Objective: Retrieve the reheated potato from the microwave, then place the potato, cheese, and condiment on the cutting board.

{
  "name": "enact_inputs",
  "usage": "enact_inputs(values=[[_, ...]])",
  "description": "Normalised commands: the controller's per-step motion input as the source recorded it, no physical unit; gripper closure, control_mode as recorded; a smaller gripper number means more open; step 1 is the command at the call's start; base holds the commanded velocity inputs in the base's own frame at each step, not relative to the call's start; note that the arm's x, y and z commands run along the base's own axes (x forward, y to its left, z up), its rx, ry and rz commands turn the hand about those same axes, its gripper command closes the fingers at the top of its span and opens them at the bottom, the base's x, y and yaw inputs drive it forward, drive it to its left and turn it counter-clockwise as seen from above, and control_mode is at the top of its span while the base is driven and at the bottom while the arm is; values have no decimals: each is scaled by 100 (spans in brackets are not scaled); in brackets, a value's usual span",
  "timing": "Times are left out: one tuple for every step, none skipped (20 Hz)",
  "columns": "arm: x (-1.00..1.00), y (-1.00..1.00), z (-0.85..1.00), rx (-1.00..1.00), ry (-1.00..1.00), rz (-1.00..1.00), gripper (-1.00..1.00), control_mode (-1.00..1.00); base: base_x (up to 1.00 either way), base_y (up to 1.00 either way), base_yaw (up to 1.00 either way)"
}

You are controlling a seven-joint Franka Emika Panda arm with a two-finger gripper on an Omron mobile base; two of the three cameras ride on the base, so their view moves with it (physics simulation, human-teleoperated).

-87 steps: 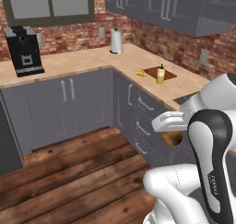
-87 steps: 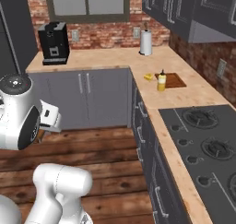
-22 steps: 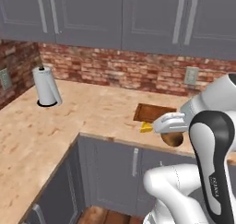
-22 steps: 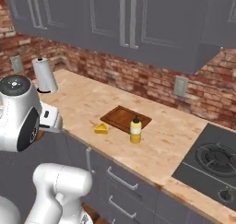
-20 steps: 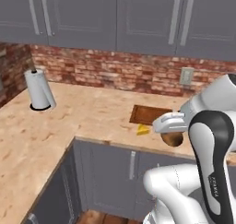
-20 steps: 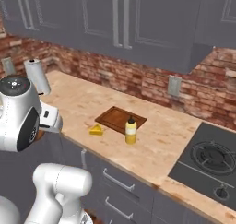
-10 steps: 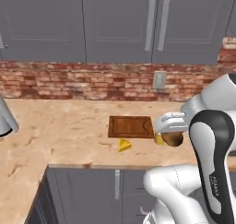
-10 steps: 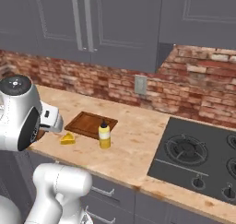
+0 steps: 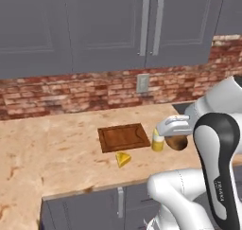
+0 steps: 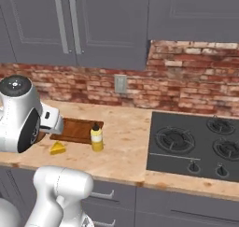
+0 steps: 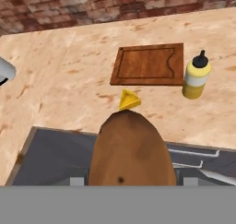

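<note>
Brick-backed tabletop [image 9: 56,148] carries the cutting board [image 11: 148,64], bare; cheese [image 11: 129,100] nearer the front edge, condiment [image 11: 196,75] beside the board. Fingers, part-closed, hold the potato [image 11: 131,151] off the front edge. Best carry it forward, clear the bottle, lower gently inside the rim.

The light wooden counter [image 9: 56,153] bears the cutting board [image 9: 124,137], cheese [image 9: 123,159] and condiment [image 9: 158,141].

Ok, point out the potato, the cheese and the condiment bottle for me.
potato [image 11: 131,149], hand view, middle of its brown skin.
cheese [image 9: 123,159], left base view, top face of the wedge.
condiment bottle [image 10: 96,139], right base view, yellow body.
</note>
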Motion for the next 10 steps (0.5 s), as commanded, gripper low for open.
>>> enact_inputs(values=[[0, 0, 0, 0, 0, 0, 100, 100, 33, 38, -35], [0, 0, 0, 0, 0, 0, 100, 100, 38, 32, -34], [0, 0, 0, 0, 0, 0, 100, 100, 30, 28, -28], [0, 0, 0, 0, 0, 0, 100, 100, 24, 29, -25], [0, 0, 0, 0, 0, 0, 100, 100, 11, 33, -18], [0, 0, 0, 0, 0, 0, 100, 100, 8, 43, -17], [0, 0, 0, 0, 0, 0, 100, 100, 4, 44, -15], [0, 0, 0, 0, 0, 0, 100, 100, 0, 51, -15], [0, 0, 0, 0, 0, 0, 100, 100, 1, 49, -14], [0, 0, 0, 0, 0, 0, 100, 100, 1, 41, -11]])
